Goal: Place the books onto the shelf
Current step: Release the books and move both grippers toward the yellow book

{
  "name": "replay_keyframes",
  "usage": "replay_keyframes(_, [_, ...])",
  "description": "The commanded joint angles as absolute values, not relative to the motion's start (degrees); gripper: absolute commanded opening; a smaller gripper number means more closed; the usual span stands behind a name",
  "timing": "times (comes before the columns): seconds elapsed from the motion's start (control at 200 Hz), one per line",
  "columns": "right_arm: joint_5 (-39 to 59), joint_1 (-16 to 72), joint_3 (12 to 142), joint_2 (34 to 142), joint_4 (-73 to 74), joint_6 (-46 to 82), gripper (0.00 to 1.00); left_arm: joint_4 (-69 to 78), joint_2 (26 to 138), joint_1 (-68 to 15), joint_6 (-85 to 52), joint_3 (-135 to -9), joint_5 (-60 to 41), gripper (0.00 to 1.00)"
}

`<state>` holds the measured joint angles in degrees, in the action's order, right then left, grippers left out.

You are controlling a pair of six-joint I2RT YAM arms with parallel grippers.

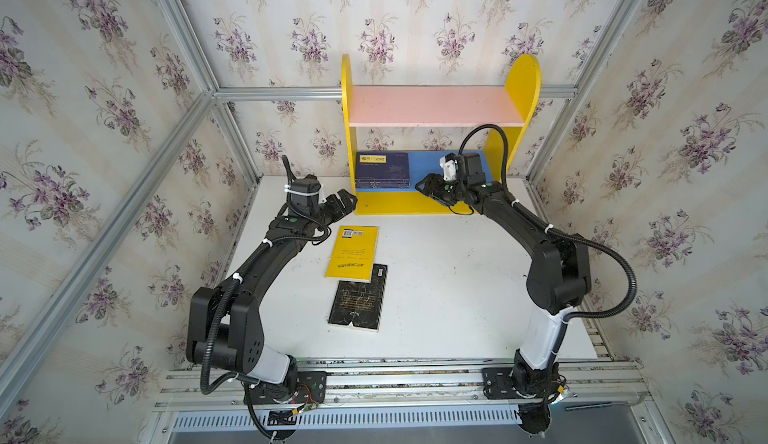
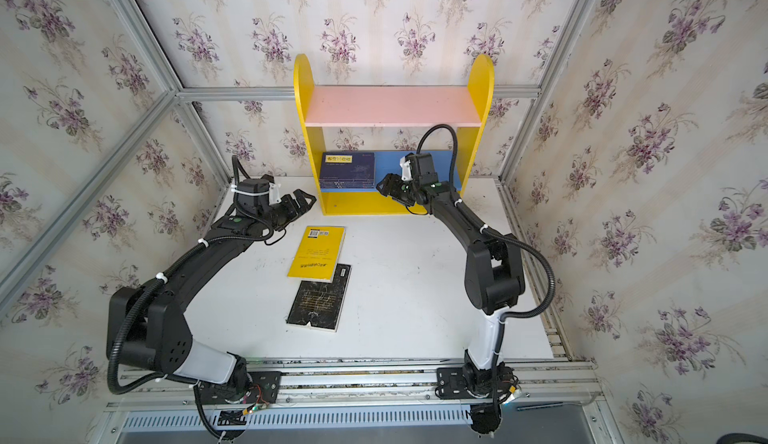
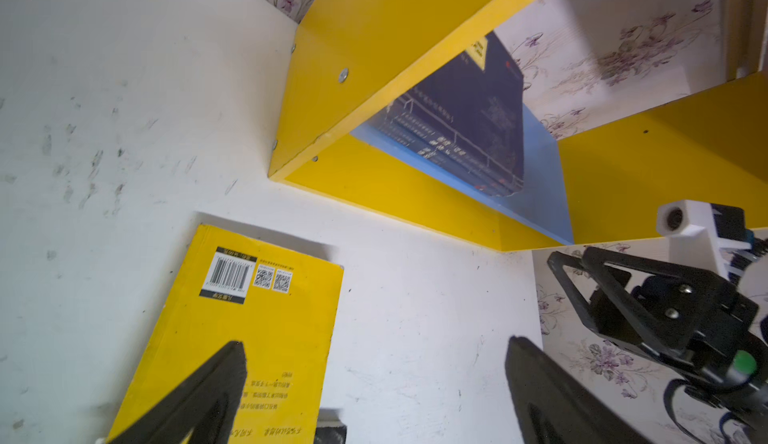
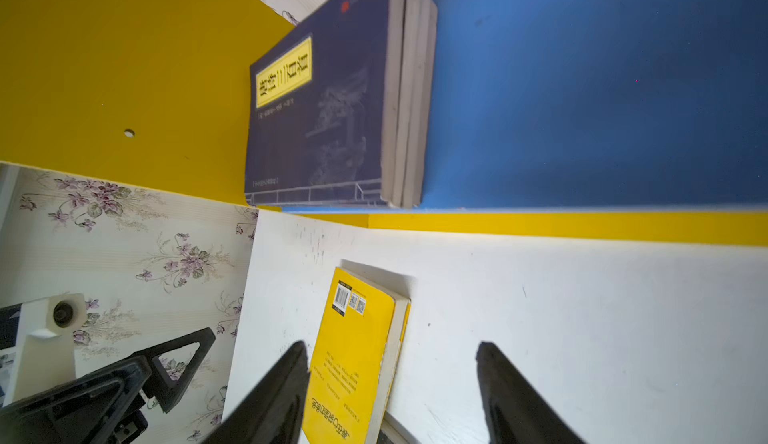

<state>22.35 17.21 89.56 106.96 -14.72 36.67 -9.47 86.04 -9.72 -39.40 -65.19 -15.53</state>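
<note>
Navy stack (image 1: 384,169) on lt of blue board (image 1: 430,171); free room on rt side.

Both top views: high at front, looking steeply down toward shelf (image 1: 436,105) at far end, whole table (image 1: 457,296) shared. Wrist views: low, close, each facing shelf and yellow book (image 3: 282,338); right wrist view soft, apparently rolled sideways.

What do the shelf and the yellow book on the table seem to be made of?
The shelf: likely painted wood or fibreboard, matte finish; flat cut boards, with a screw head showing in the left wrist view. The yellow book: paper with a smooth card cover, faintly glossy; pale page edges show in the right wrist view.
</note>
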Motion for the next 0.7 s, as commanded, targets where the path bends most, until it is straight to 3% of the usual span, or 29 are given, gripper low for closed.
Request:
replay_keyframes(0.0, [18.8,18.4,83.6,103.3,-6.3,39.2,0.69,-10.1,85.9,-9.2,-37.1,-63.4,-15.7,0.99])
replay_keyframes(0.285, [17.7,22.0,71.7,100.1,-1.1,43.1,0.77,-12.8,90.7,-8.2,-35.6,-59.5,-17.1,0.99])
replay_keyframes(0.45, [17.8,24.4,70.4,101.7,0.4,44.1,0.77,-13.0,93.8,-7.1,-36.1,-57.1,-18.2,0.99])
replay_keyframes(0.7, [19.9,27.0,69.5,105.9,4.0,45.6,0.87,-13.2,97.0,-5.6,-35.3,-55.5,-19.8,0.99])
